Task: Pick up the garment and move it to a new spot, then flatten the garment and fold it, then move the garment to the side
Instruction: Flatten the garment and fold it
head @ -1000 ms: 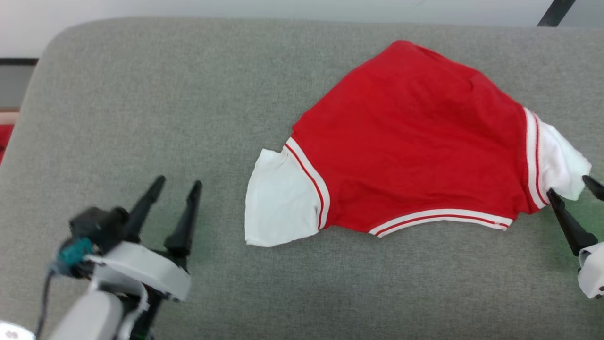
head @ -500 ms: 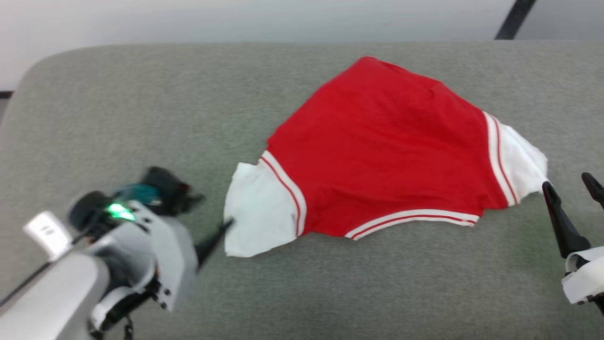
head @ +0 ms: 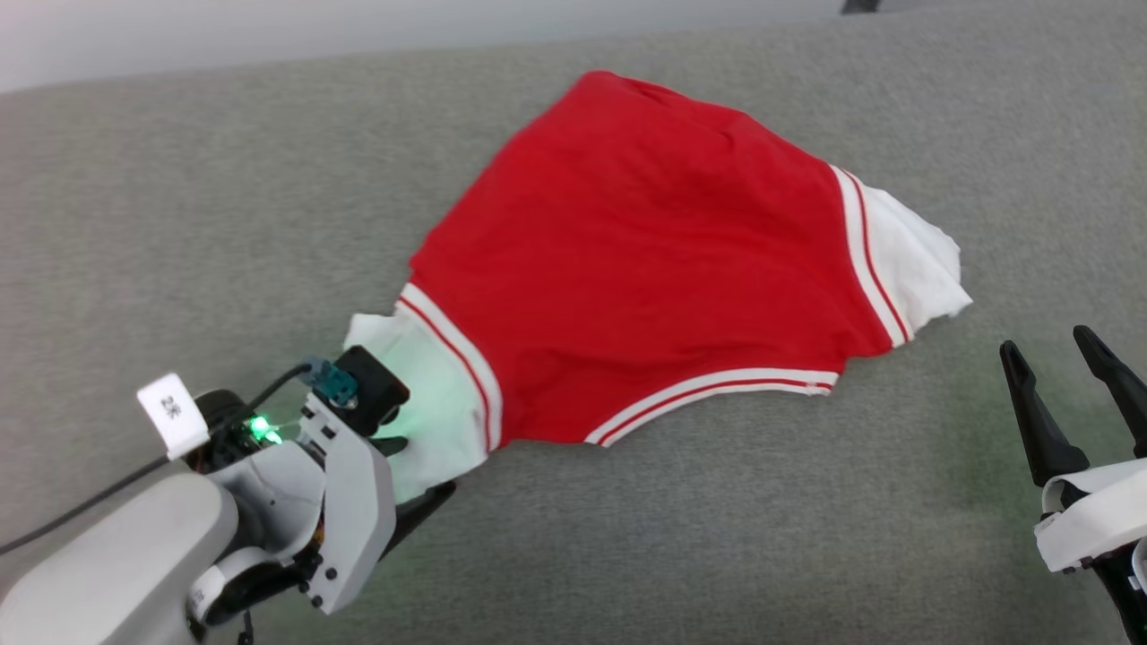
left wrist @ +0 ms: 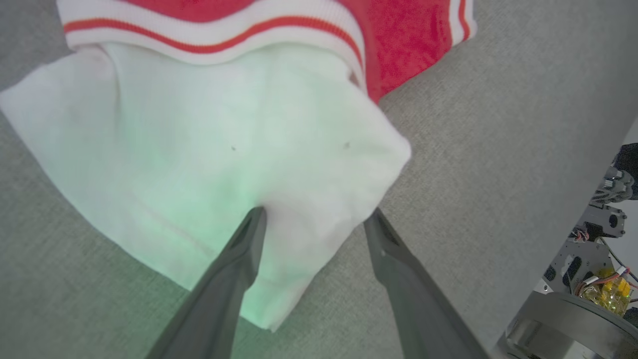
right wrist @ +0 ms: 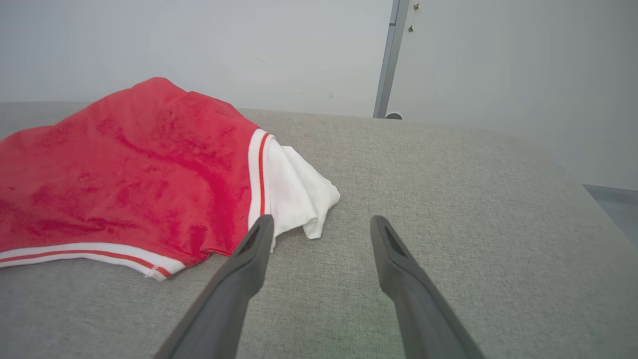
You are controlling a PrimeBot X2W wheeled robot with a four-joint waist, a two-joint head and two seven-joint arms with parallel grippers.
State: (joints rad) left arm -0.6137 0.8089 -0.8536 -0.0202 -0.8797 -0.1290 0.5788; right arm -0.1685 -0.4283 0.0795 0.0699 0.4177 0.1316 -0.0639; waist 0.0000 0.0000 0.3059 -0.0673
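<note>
The garment (head: 645, 269), a red jersey with white sleeves and striped trim, lies spread on the grey cushion with a plain red side up. My left gripper (head: 408, 475) is tipped down over the left white sleeve (head: 430, 421). In the left wrist view the left gripper (left wrist: 316, 214) is open, one fingertip above the sleeve (left wrist: 224, 139) and the other just off its edge. My right gripper (head: 1047, 342) stands open to the right of the right sleeve (head: 914, 260), apart from it. In the right wrist view the right gripper (right wrist: 323, 219) has nothing between its fingers, and the garment (right wrist: 124, 169) lies to their left.
The grey upholstered surface (head: 224, 224) stretches around the garment, with bare room left, right and in front. A pale wall and a grey post (right wrist: 389, 60) stand behind it. Part of the robot's base (left wrist: 573, 319) shows past the cushion's edge.
The head camera has shifted. My left gripper has swung right and down over the left sleeve. My right gripper has drawn back from the right sleeve, which it straddled before.
</note>
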